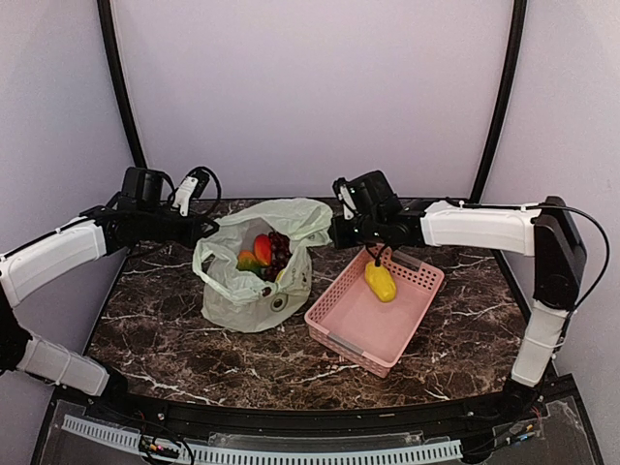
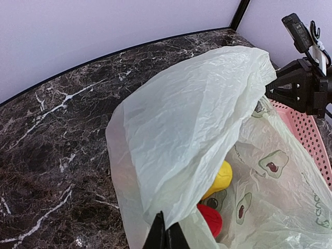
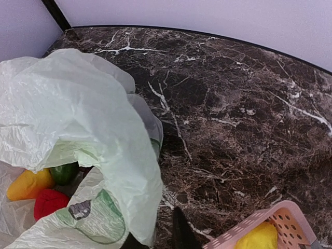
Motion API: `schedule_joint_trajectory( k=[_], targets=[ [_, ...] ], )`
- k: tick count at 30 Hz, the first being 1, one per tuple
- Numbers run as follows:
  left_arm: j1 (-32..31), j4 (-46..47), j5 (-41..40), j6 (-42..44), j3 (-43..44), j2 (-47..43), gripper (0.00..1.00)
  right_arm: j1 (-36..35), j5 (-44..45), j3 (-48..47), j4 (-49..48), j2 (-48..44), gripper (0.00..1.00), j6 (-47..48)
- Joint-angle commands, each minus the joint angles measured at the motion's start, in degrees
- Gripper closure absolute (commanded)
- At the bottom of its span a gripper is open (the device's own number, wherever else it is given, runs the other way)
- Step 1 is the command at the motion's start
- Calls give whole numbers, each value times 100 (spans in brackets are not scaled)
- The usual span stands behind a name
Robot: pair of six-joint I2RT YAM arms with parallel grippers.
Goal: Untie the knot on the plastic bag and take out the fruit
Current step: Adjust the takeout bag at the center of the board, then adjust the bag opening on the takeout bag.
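Plastic bag (image 1: 242,300) sits left of centre on the marble table (image 1: 155,329). Its mouth is open upward, the pale green film is crinkled, and there are avocado prints on the side. In the top view I see a red-orange mango (image 1: 262,249) inside, touching dark grapes (image 1: 280,254). My left wrist view shows a yellow piece (image 2: 223,177) and a red piece (image 2: 210,219) under the raised flap. The right wrist view adds a green fruit (image 3: 65,173) beside them.

My left gripper (image 2: 165,234) is at the bag's left rim, fingers pinched tight on the film and holding that flap up. My right gripper (image 3: 155,236) is at the bag's right rim. Film hangs between its two fingers with a small gap showing, and I can't tell if it's clamped or loose.

Pink basket (image 1: 354,351) sits just beside the bag on the right, set diagonally. One yellow fruit (image 1: 381,282) lies in its far end, below my right wrist.
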State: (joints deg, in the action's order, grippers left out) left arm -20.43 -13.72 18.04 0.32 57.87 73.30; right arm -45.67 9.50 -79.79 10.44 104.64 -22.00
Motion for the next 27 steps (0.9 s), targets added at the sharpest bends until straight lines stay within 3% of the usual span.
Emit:
schedule_joint_trajectory(
  k=[1,4,7,14,27],
  targets=[
    [21,361,156,54,-84,-403,99,-61,127,-24,115,-605,63,141],
    [21,409,174,1,-145,-496,99,-298,150,-82,116,-905,38,428],
    [21,494,114,-5,-223,-615,99,-559,71,-115,44,-1082,29,680],
    [21,442,59,-5,-232,-697,99,-1116,-1083,-329,-664,-867,33,985],
    [21,507,168,-6,-278,-750,99,-1595,-3060,-1819,-954,1589,33,443]
  ],
)
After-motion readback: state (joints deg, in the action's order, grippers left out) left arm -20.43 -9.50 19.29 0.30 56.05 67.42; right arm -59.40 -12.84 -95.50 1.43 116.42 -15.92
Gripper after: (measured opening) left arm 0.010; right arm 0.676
